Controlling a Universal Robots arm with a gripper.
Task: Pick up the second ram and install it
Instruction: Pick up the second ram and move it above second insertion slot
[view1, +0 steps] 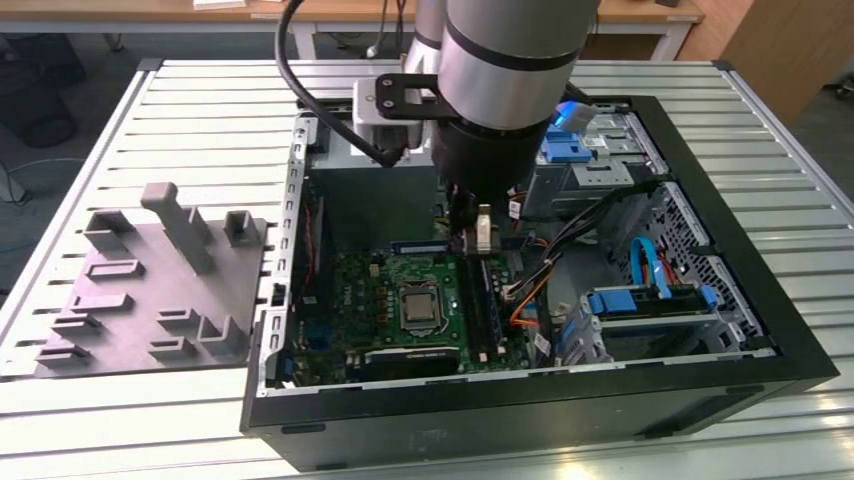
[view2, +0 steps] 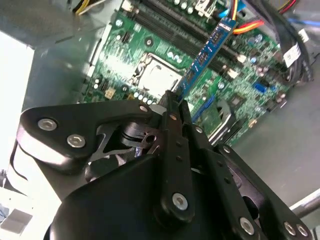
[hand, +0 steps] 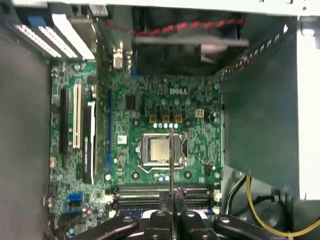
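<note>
COLOUR REFERENCE

The second ram (view2: 207, 52) is blue with dark chips. The gripper (view2: 172, 100) is matte black. The motherboard (hand: 200, 145) is green with black slots. The computer case (view1: 534, 420) is black. The holder tray (view1: 134, 300), at 9 o'clock from the case in the exterior view, is gray. The table (view1: 214, 110) is pale gray, slatted.

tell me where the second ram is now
In the second wrist view the ram is clamped in the gripper, held over the memory slots of the motherboard.
</note>
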